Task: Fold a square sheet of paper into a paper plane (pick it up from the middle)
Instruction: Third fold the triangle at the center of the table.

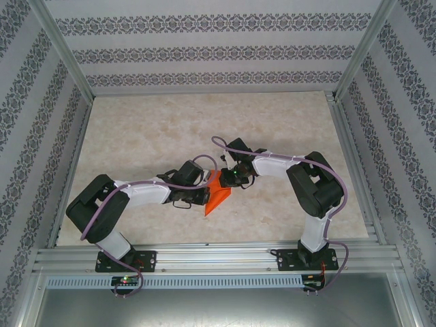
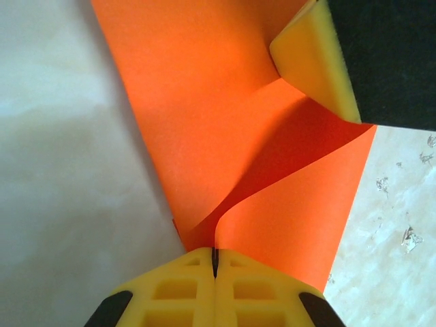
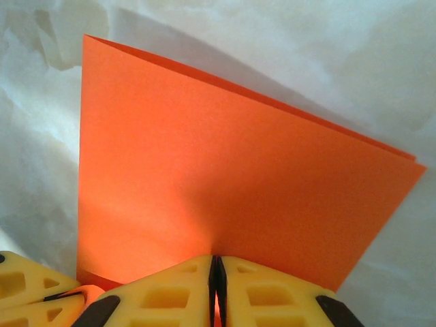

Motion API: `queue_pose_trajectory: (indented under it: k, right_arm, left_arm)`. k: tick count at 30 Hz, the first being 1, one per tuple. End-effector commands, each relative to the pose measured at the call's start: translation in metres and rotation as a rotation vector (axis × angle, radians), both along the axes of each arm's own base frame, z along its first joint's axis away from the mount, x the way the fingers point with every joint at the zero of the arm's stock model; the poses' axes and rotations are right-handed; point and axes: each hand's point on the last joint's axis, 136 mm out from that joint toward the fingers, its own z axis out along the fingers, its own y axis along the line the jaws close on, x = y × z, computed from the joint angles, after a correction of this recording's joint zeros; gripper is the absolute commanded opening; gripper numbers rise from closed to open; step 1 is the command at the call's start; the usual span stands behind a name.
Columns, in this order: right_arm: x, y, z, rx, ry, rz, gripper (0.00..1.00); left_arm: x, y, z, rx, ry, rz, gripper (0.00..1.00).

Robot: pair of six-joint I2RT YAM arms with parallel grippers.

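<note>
The sheet of paper (image 1: 218,195) is seen near the middle of the table (image 1: 150,129), between the ends of the two arms. It is bright orange and plain. It is gripped by the left gripper only. In the left wrist view, the left gripper (image 2: 214,262) is shown squeezed tight, and a thin bit of the paper is pinched between its yellow fingers (image 2: 177,296). From that pinch the paper is spread out in two flaps. One flap is bent over the other, and a dark shadow is made between them. At the top right of that view, a yellow pad (image 2: 310,61) of the other gripper is pressed against the paper. In the right wrist view, the right gripper (image 3: 216,269) is shown slightly open, with the paper at the tips of its fingers. There the paper is seen doubled over on itself, because two layers can be made out along its far edge. The left gripper's fingers (image 3: 27,286) are seen at the bottom left corner, just beside the paper. How much of the paper is lifted off the table cannot be told.
</note>
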Motion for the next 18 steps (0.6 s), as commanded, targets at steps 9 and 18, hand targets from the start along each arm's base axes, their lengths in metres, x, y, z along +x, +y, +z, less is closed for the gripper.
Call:
queue_pose_trajectory:
  k: [9, 18]
  right_arm:
    - [-0.021, -0.021, -0.033, -0.097, 0.090, -0.017, 0.13]
    - [-0.020, -0.018, -0.033, -0.089, 0.091, -0.017, 0.13]
  left_arm:
    - [0.013, 0.005, 0.007, 0.010, -0.053, 0.017, 0.04]
    - [0.010, 0.004, -0.007, 0.023, -0.027, -0.007, 0.04]
